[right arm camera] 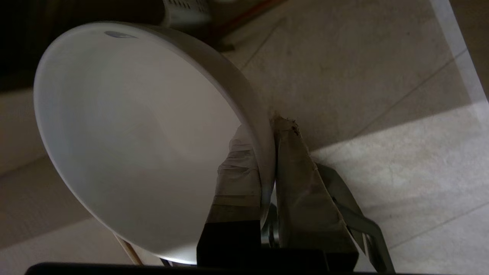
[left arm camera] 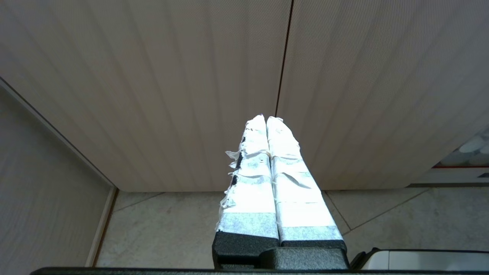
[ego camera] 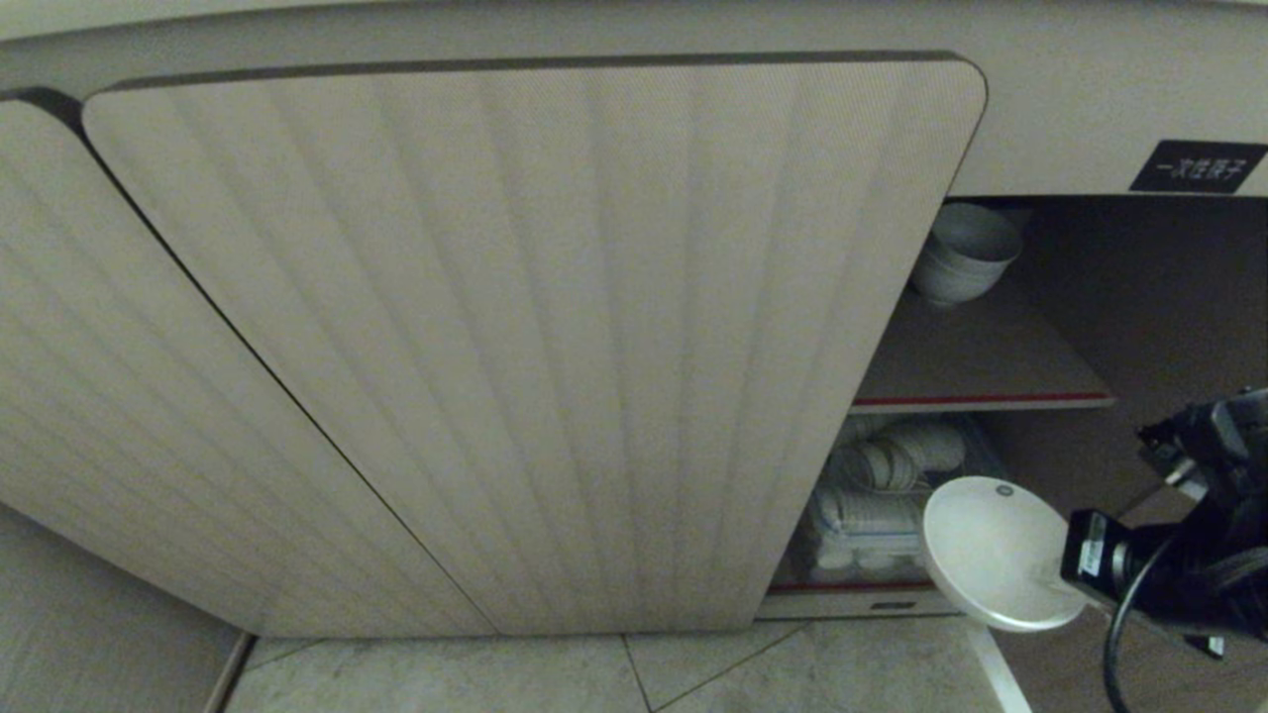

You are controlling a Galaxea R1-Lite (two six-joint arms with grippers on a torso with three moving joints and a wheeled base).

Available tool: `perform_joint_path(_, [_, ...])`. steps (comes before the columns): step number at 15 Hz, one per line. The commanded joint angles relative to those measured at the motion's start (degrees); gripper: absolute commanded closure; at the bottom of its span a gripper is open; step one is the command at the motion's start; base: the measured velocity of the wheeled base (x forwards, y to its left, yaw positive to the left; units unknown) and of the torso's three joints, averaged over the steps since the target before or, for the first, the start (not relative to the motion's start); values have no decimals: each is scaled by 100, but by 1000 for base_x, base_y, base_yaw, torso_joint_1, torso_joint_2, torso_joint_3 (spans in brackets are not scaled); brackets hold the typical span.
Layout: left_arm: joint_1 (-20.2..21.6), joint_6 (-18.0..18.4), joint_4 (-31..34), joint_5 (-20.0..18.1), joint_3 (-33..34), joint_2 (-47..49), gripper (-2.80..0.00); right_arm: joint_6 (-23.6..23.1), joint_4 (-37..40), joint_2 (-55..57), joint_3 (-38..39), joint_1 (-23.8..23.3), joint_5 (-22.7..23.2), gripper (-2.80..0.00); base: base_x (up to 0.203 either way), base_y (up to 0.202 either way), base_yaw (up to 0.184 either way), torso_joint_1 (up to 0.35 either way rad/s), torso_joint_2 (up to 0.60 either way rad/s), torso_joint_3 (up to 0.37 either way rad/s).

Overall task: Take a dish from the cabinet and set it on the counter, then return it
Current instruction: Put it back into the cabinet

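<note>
- Your right gripper (right arm camera: 267,152) is clamped on the rim of the dish (ego camera: 996,550), held low outside the open cabinet (ego camera: 1040,327).
- The counter is not in view, so you cannot tell which leg this is.
- Your left gripper (left arm camera: 266,122) is closed, idle.

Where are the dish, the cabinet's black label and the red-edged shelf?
dish (ego camera: 996,550), head view, middle of its face.
black label (ego camera: 1199,166), head view, centre of the sign.
red-edged shelf (ego camera: 981,400), head view, front edge.
</note>
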Motion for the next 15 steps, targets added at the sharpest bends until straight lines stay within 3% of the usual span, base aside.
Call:
perform_joint_path(1, [0,-3,-3,-9,0,-2,0,36,-20,297,-224,-70,8,0,0,0,0,0,0,0])
perform_joint_path(5, [0,-3,-3,-1,0,-2,0,214,-182,594,-538,-185,93,0,0,0,0,0,0,0])
perform_joint_path(9, [0,-3,-3,-1,0,-2,0,786,-153,851,-955,-205,94,0,0,0,0,0,0,0])
perform_joint_path(15, [0,-3,-3,-1,0,-2,0,1192,-91,1064,-1272,-301,155,0,0,0,0,0,0,0])
